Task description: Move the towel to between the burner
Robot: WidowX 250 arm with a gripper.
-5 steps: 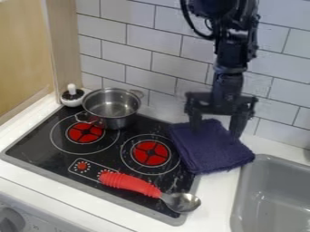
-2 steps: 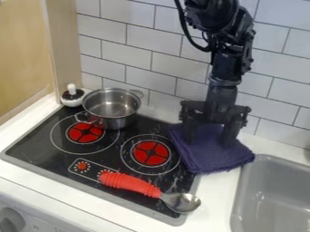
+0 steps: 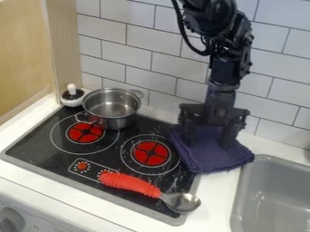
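Note:
The black gripper [image 3: 207, 141] hangs over the folded dark purple towel [image 3: 215, 156], its two fingers apart and their tips low against the cloth. The towel lies at the stove's right edge, partly on the counter. The left front of the black cooktop holds one red burner [image 3: 85, 132], ringed in white; a second red burner [image 3: 150, 153] is to its right, beside the towel. Whether the fingertips press into the cloth I cannot tell.
A metal pot [image 3: 112, 108] stands at the back left of the stove, beside a small white-and-black jar [image 3: 72, 96]. A spoon with a red handle [image 3: 130, 183] lies across the stove's front right. The grey sink [image 3: 275, 195] is at right, and a tiled wall [image 3: 151, 45] rises behind.
The gripper has come down and slightly left onto the towel, and its fingers stand as far apart as at first. The towel has not visibly moved.

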